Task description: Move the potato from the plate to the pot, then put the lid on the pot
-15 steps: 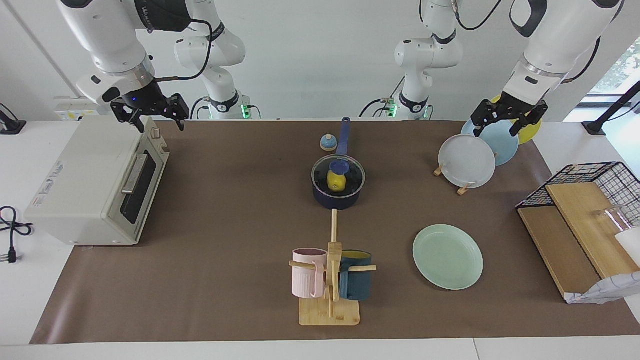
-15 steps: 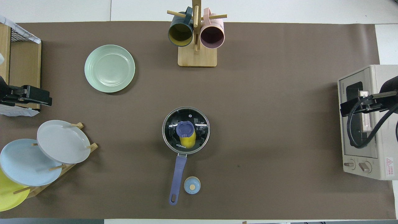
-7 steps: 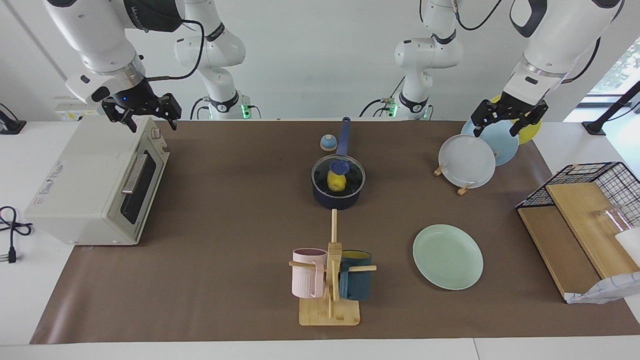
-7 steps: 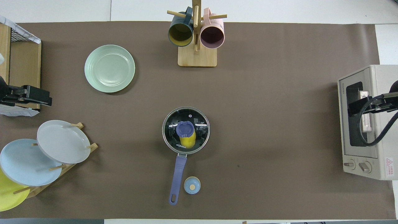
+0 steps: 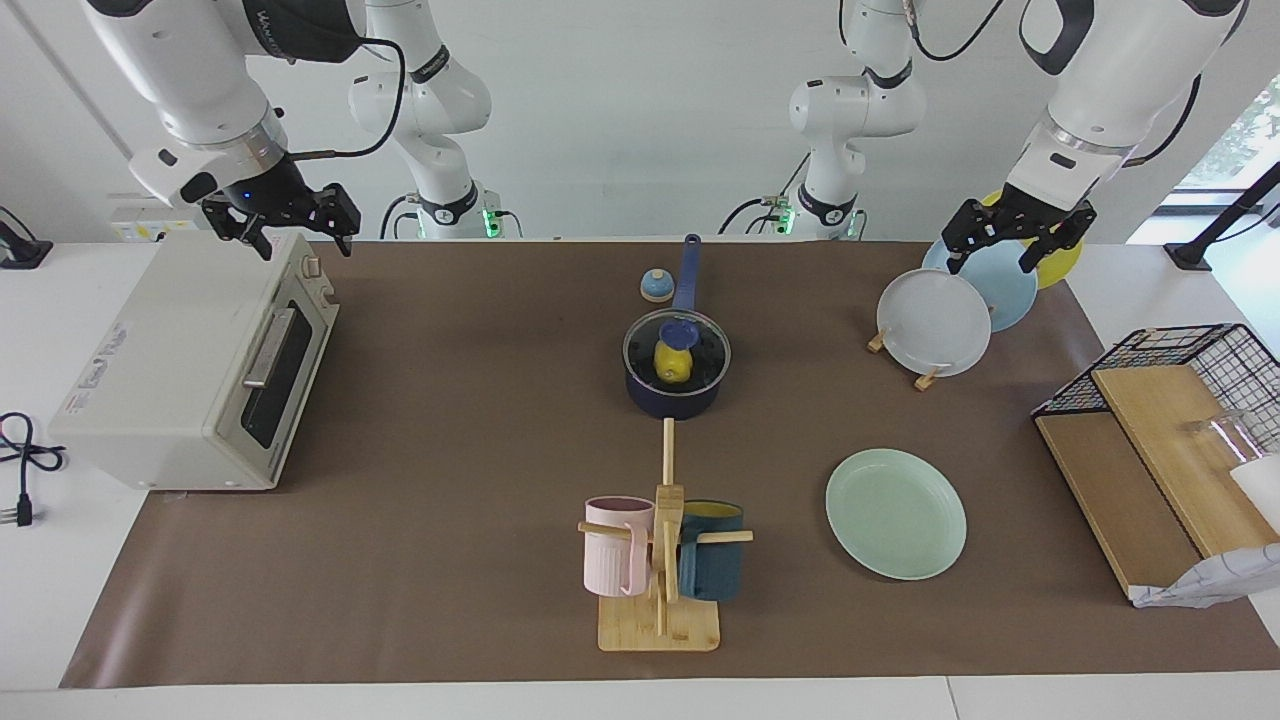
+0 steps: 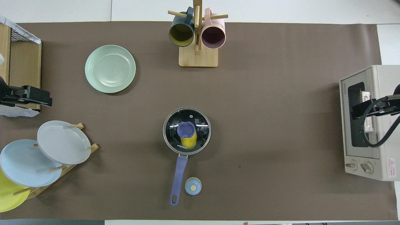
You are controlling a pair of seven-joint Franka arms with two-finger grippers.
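The yellow potato (image 5: 673, 366) lies inside the navy pot (image 5: 672, 402) at the middle of the mat. The glass lid (image 5: 703, 345) with its blue knob sits on the pot. From overhead the potato (image 6: 190, 142) shows through the lid (image 6: 200, 125), and the pot's handle (image 6: 178, 175) points toward the robots. The mint-green plate (image 5: 895, 512) (image 6: 110, 68) is bare, farther from the robots and toward the left arm's end. My left gripper (image 5: 990, 262) (image 6: 37, 97) is open and empty, raised near the plate rack. My right gripper (image 5: 303, 243) (image 6: 359, 107) is open and empty, raised over the toaster oven.
A toaster oven (image 5: 190, 370) stands at the right arm's end. A rack of plates (image 5: 935, 320) and a wire basket with wooden boards (image 5: 1170, 400) stand at the left arm's end. A mug tree (image 5: 660, 600) is farther out than the pot. A small blue dome (image 5: 656, 286) sits beside the pot's handle.
My right gripper has moved slightly farther over the toaster oven, away from the pot. The left arm, pot, lid and potato have not moved.
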